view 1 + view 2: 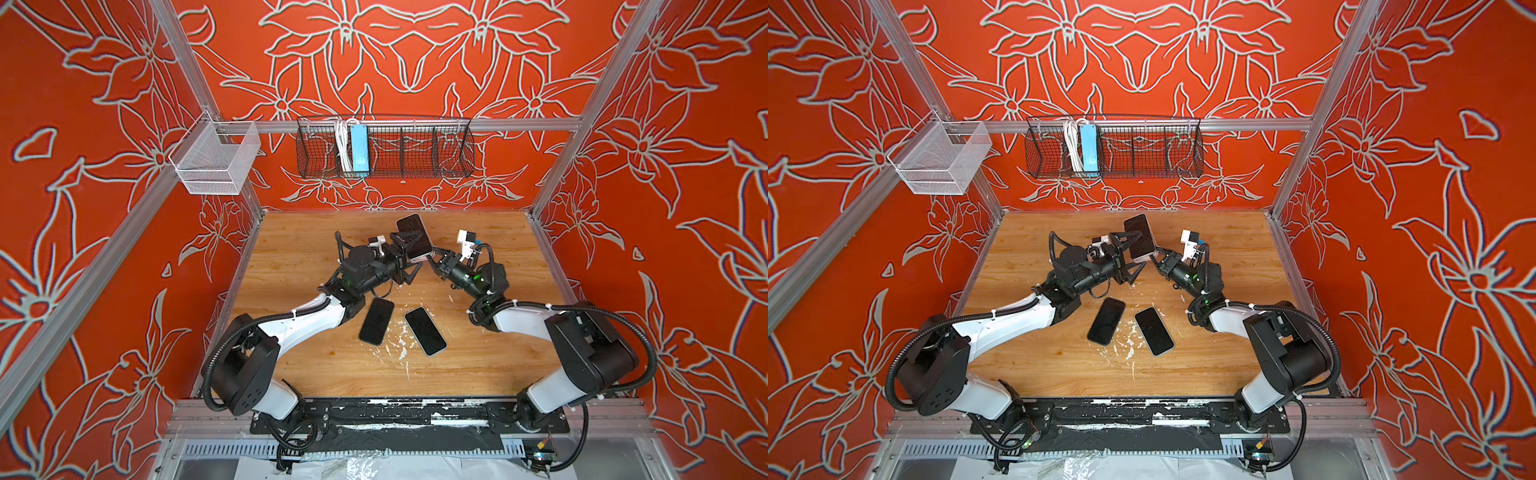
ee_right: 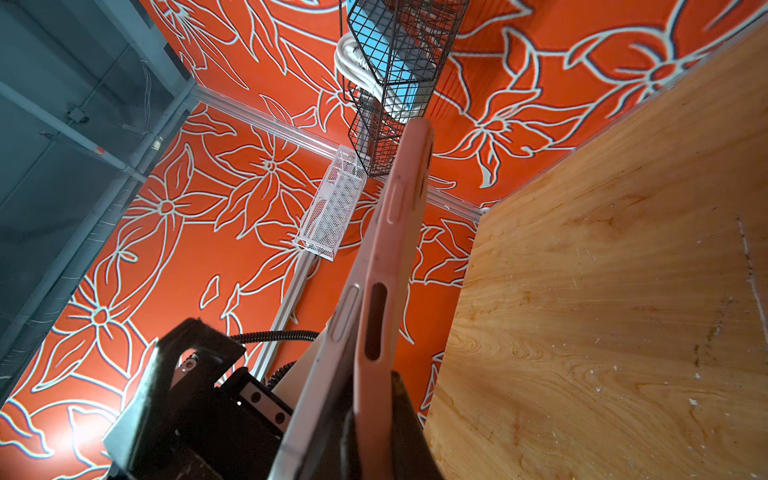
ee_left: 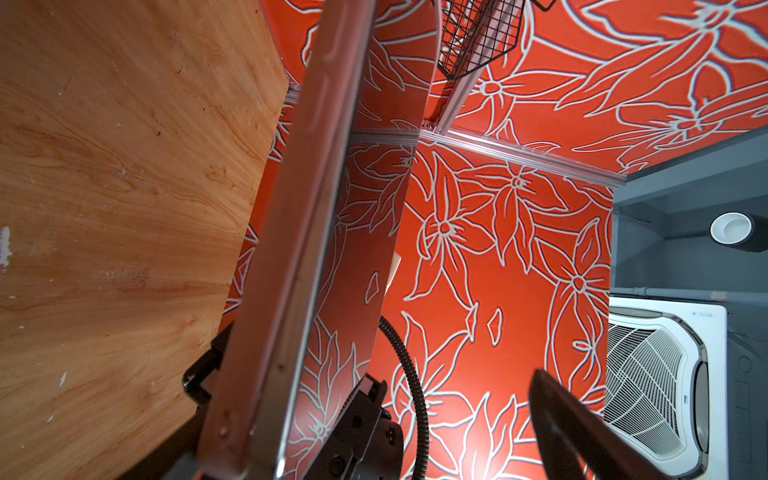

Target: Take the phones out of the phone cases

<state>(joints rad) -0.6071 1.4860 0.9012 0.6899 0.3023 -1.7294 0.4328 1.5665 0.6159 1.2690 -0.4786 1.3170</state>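
Right wrist view: your right fingers [image 2: 409,419] pinch the pink case [image 2: 390,257]; left fingers [image 3: 573,432] gape wide, so the half-freed phone [image 2: 332,365] could drop.

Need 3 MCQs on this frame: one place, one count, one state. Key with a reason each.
1. Where is the blue strip?
A. white basket
B. taped to the wall
C. black basket

2. How many phones lie flat on the table?
A. two
B. one
C. four

3. How does the left tool stand?
A. shut
B. wide open
C. out of view

Key:
1 C: in both top views the strip stands in the black basket beside a white cable.
2 A: two dark phones lie near the middle of the table. A third, the held phone in its pink case, is up in the air.
3 B: its fingers stand far apart, with the held phone between them.
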